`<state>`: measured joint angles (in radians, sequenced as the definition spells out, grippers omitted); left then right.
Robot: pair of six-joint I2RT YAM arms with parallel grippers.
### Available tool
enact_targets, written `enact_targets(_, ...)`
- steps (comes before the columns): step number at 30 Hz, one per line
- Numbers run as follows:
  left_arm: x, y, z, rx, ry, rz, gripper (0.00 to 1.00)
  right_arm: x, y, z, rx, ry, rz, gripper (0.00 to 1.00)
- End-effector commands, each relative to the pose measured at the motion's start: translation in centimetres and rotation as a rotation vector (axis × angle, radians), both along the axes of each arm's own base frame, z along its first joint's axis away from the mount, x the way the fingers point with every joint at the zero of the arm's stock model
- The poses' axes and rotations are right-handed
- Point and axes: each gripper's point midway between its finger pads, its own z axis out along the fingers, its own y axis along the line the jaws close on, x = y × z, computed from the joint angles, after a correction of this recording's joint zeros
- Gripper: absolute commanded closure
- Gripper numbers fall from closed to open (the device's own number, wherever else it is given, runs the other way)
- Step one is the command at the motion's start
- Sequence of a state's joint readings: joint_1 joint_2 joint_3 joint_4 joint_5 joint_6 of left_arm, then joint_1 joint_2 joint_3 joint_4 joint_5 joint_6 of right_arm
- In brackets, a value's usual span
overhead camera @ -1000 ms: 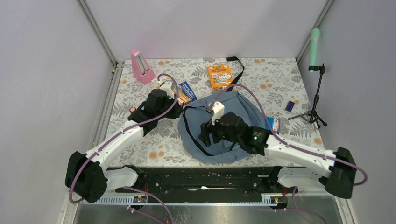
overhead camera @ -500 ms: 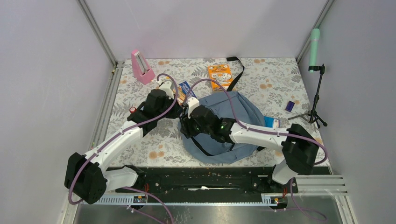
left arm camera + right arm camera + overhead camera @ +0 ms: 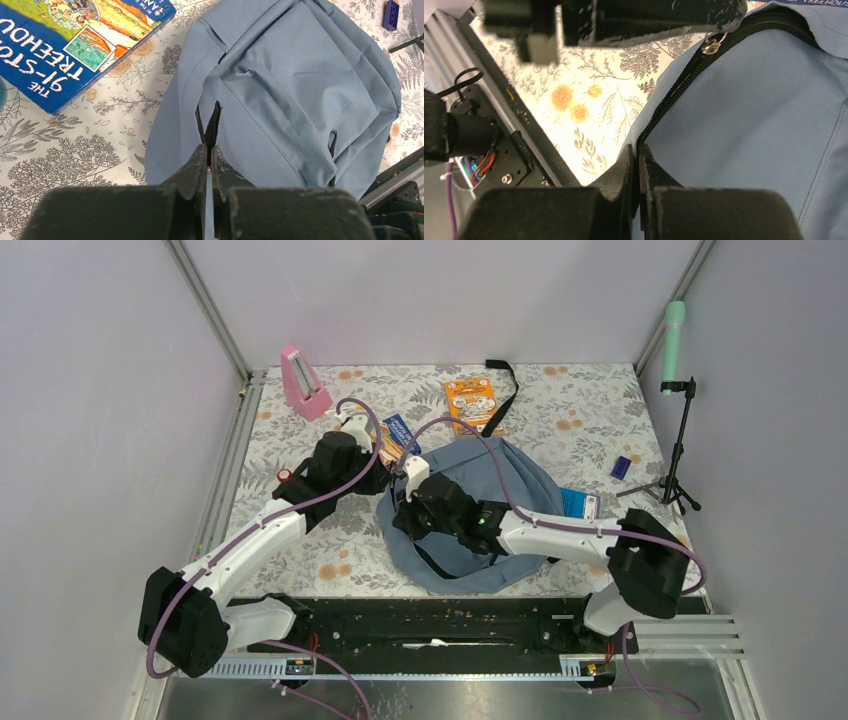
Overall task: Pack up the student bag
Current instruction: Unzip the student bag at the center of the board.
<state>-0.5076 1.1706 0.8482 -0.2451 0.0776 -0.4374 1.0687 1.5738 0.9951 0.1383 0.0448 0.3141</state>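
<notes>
We see the student bag lying flat on the floral table. Our left end effector is pinched together on a dark tab at the bag's edge; a blue book lies just beside that edge. Our right end effector is clamped on the bag's dark zipper, along the same side of the bag.

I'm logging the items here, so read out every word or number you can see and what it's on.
"THE 91-STO... TREEHOU...", cut off at the frame edge: blue illustrated book.
Orange book cover: too small to read.
Blue packet: too blurred.
</notes>
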Motion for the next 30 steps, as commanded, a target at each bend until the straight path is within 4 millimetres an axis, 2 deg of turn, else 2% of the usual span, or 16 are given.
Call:
enact_targets(1,1.3,-0.5,3.2,-0.056,-0.104,0.005,1.0,-2.4,0.7,4.5,0.152,-0.05,0.121,1.0)
enact_targets(6,1.3,-0.5,3.1,-0.055,-0.101,0.003,1.0,-4.1,-0.4,4.6,0.149,-0.066,0.201,1.0)
enact_targets(23,1.7,-0.3,2.1,-0.024,-0.081,0.011,1.0,-10.0,-1.8,5.7,0.121,-0.032,0.403,1.0)
enact_targets(30,1.8,-0.6,1.2,-0.019,-0.055,0.006,1.0,-12.5,-1.4,8.3,0.153,-0.033,0.463,1.0)
